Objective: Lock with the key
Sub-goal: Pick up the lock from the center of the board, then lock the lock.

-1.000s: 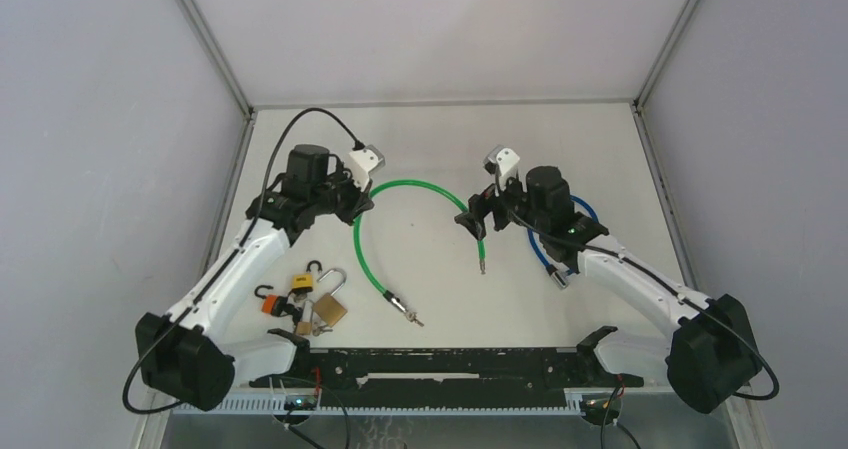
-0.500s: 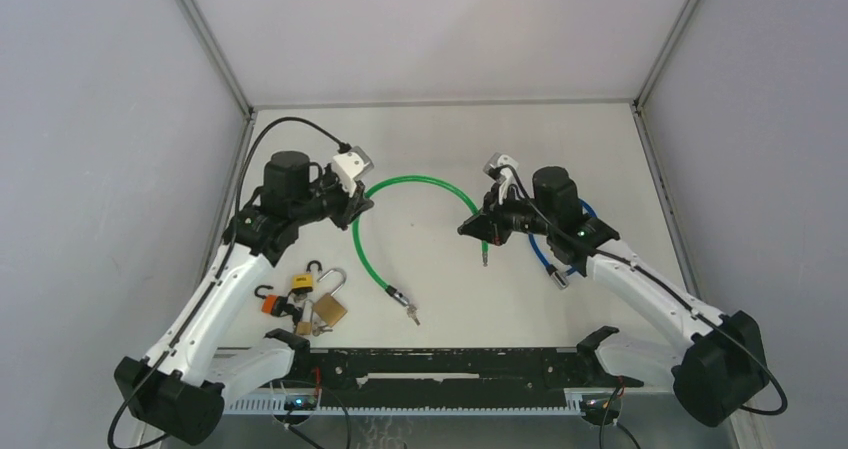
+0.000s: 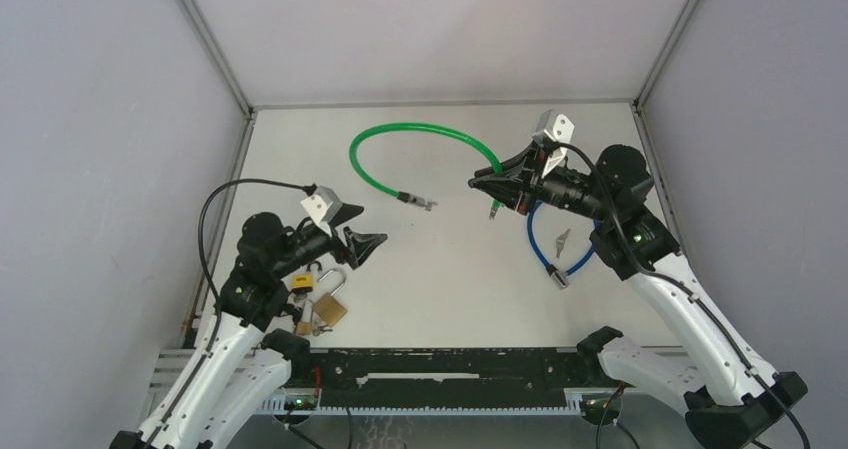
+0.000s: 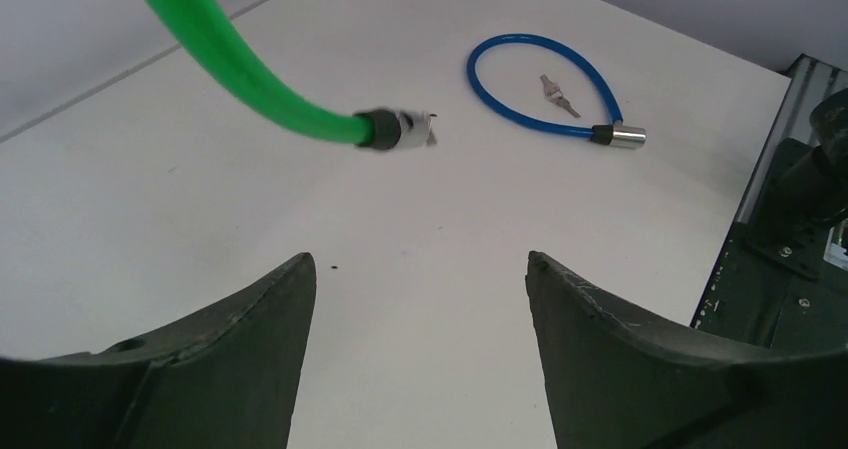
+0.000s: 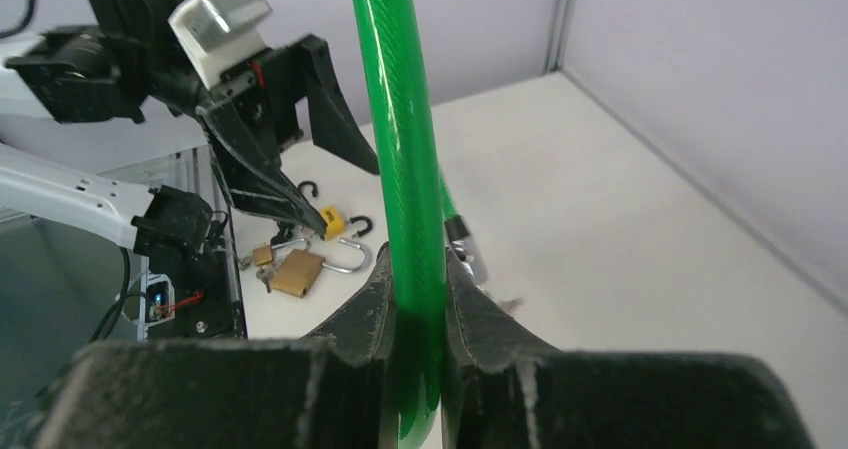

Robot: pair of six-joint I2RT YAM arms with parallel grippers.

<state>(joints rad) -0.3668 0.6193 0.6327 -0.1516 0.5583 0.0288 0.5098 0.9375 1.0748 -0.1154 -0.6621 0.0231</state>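
Well, padlock (image 3: 330,312) lettering too small.

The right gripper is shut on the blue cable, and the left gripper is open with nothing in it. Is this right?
Not quite. The right wrist view shows the right gripper shut on the green cable, not the blue cable. The left gripper is open with nothing in it.
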